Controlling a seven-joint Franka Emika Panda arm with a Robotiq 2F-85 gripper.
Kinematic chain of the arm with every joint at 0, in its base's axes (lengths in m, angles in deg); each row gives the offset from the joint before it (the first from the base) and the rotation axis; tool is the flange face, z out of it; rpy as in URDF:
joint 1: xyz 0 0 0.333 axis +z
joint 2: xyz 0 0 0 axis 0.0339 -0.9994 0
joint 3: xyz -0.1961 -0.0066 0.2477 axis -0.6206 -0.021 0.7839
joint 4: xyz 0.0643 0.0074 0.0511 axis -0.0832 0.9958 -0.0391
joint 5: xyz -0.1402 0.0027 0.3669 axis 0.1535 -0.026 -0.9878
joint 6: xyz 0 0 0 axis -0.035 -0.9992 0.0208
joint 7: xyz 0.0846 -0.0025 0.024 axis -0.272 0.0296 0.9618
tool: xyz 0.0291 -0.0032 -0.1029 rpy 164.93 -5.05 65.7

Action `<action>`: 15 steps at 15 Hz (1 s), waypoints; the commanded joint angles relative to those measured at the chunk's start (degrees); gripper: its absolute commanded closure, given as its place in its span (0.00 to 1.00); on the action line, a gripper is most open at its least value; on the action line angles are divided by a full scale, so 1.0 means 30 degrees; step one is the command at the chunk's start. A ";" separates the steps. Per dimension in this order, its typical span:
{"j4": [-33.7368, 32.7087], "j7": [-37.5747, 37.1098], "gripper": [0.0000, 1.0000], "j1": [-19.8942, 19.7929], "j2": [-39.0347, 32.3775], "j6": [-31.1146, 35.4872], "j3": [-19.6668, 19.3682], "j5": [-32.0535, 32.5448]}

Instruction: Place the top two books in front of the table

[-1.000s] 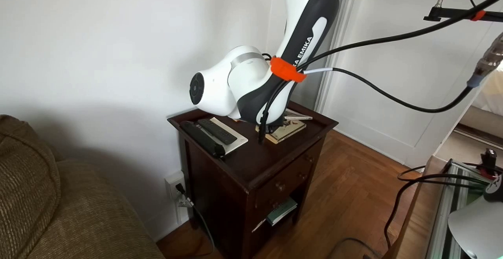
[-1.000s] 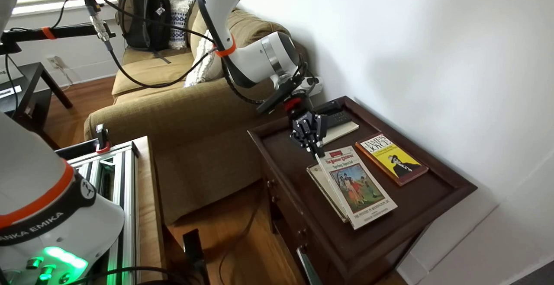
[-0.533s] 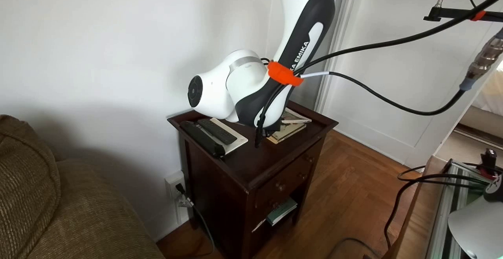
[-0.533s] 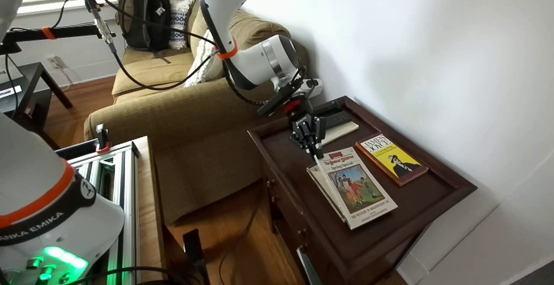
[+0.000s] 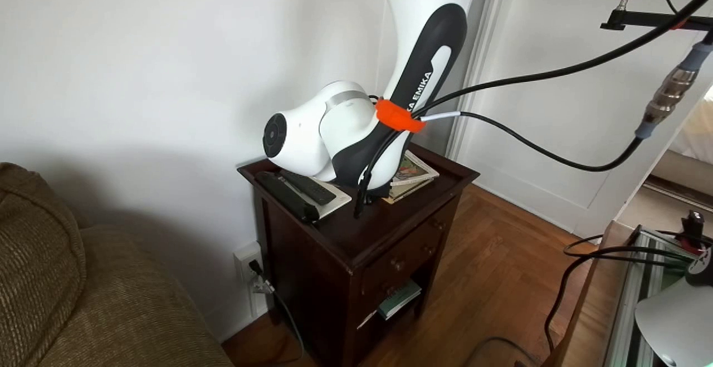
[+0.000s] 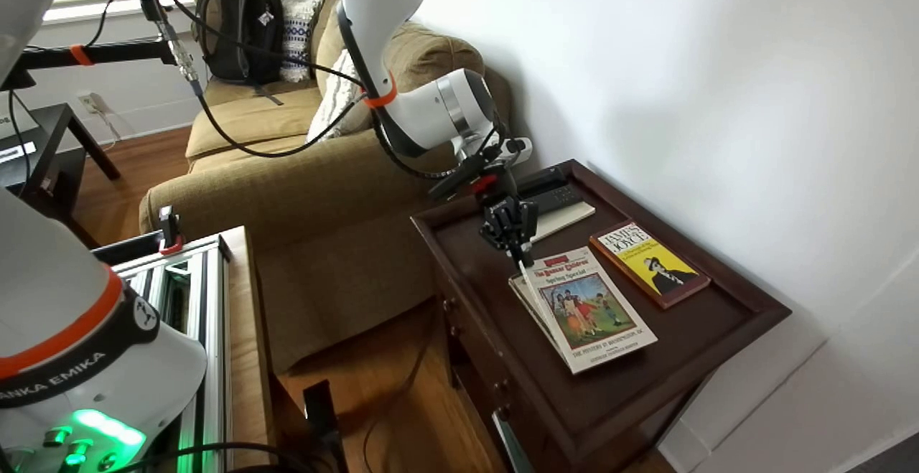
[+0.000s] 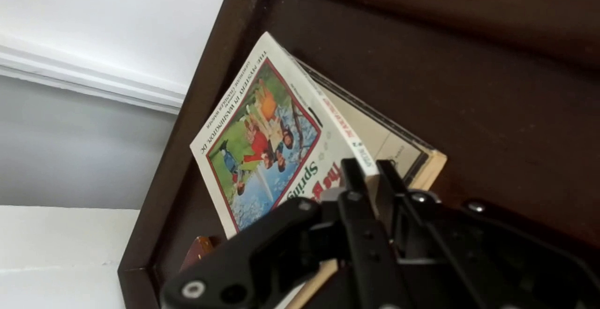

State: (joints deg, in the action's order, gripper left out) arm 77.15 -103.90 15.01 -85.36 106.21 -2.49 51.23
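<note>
sofa (image 6: 309, 193): left of centre in an exterior view, not part of the job. table (image 6: 614, 390): centre to lower right of that view; its raised rim probably means a book must be lifted over rather than slid off. upper book (image 6: 590, 308): on the tabletop right of centre, picture cover facing up, laid askew over the lower book (image 7: 377, 133), whose tan cover shows at right of centre in the wrist view. judged to be the two wanted; neither is off the table yet, so early in the task. the skew leaves the upper one's spine edge out of line with the one beneath, likely why the hold is there. yellow book (image 6: 650, 261): lies apart, toward the right of the frame; judged not a target. gripper (image 7: 369, 168): lower centre of the wrist view, pinching the upper book at its spine corner, title end. fingers (image 7: 354, 182) straddle the edge, one over the cover, one on the spine side; reach underneath hidden. pose: in an exterior view it slants down toward the lower right, tips leading. book looks tilted, spine side raised; remaining contact below cannot be told. a corner hold may let it pivot or sag.
</note>
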 commanded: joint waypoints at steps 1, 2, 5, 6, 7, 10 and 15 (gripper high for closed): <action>-0.0055 -0.0055 0.97 -0.0402 -0.0341 0.1377 0.0295 0.0400; -0.0009 0.0043 0.97 -0.0397 -0.0330 0.1514 0.0275 0.0421; 0.0238 0.0588 0.97 -0.0448 -0.0193 0.1728 0.0271 0.0517; 0.0306 0.0767 0.97 -0.0457 -0.0166 0.1780 0.0263 0.0584; 0.0378 0.1069 0.97 -0.0489 -0.0126 0.1813 0.0289 0.0600; 0.0574 0.1925 0.97 -0.0621 -0.0001 0.2045 0.0406 0.0512; 0.1119 0.3776 0.97 -0.0946 0.0444 0.2898 0.0597 0.0331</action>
State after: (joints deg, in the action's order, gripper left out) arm 78.16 -95.84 14.26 -85.11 110.90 -2.27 51.66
